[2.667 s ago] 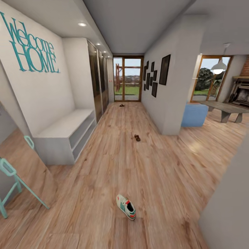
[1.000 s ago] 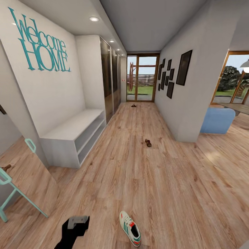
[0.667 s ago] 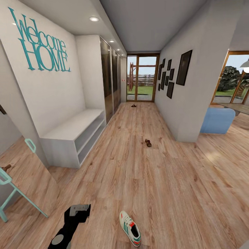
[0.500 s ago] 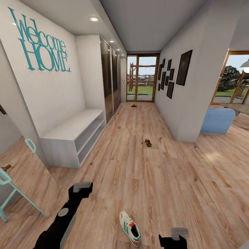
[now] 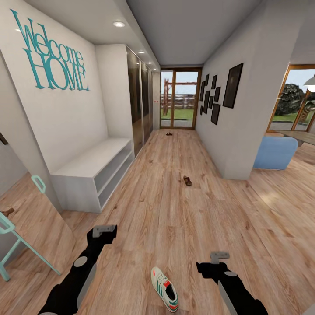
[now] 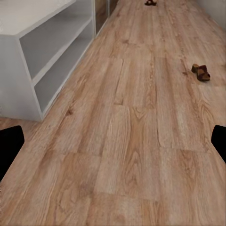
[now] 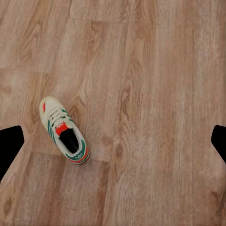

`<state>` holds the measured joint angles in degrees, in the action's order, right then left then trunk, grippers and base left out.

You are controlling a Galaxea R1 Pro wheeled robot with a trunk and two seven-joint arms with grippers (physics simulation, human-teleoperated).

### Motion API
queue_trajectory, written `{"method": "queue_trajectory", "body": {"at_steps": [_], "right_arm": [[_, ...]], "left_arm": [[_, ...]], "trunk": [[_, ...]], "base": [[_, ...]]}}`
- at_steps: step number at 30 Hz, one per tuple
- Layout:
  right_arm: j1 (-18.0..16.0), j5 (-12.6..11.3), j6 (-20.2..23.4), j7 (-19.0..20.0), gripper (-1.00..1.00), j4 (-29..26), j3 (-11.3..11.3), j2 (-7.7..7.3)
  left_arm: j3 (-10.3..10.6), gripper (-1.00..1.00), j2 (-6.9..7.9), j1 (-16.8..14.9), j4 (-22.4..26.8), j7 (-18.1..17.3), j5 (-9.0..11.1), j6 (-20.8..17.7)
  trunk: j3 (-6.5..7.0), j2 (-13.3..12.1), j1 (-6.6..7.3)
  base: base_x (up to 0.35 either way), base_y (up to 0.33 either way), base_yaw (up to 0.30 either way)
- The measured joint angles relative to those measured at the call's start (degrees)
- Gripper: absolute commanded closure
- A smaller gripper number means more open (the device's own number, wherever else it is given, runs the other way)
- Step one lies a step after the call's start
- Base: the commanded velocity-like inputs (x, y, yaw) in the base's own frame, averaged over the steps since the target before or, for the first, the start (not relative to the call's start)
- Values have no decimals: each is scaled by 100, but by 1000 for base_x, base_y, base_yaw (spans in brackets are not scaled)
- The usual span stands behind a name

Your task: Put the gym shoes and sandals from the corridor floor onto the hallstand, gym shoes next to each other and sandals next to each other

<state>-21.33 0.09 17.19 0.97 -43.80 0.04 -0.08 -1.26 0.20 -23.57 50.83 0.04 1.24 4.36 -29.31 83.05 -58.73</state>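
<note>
1 gym shoe (image 5: pixel 164 289) lies on the corridor floor (image 5: pixel 183 218) close in front of the robot, between its 2 arms, and it is seen from above in the right wrist view (image 7: pixel 64 136), where the dark fingertips (image 7: pixel 9 148) stand far apart at both edges, so the right gripper (image 5: pixel 218 256) is spread and holds nothing. Further along the corridor 1 brown sandal (image 5: pixel 187 180) rests on the planks, and another sandal (image 5: pixel 169 133) lies near the glass door (image 5: pixel 179 99) at the end. The hallstand (image 5: pixel 94 173) stands against the left wall with bare top, and the left gripper (image 5: pixel 104 229), also spread wide and holding nothing, hovers over the floor near it.
</note>
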Motion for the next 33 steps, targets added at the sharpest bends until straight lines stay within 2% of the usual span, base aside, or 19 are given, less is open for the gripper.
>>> {"method": "queue_trajectory", "body": {"at_steps": [5,20,26,33], "right_arm": [[-14,-19,13,18,-100,-125,-9,-2],[-11,-26,15,22,-100,-171,-9,0],[-11,-26,17,22,-100,-171,-12,0],[-10,5,15,22,-100,-176,-12,0]], "left_arm": [[-5,-100,17,-3,0,-4,3,4],[10,-100,-1,-3,42,3,-5,5],[11,-100,-4,-3,43,4,-5,6],[20,-100,-12,-4,60,4,-5,19]], "trunk": [[0,0,0],[-43,0,0],[-63,0,1],[-69,0,1]], "base": [[0,0,35],[0,-1,268],[93,-168,258],[73,-116,44]]}}
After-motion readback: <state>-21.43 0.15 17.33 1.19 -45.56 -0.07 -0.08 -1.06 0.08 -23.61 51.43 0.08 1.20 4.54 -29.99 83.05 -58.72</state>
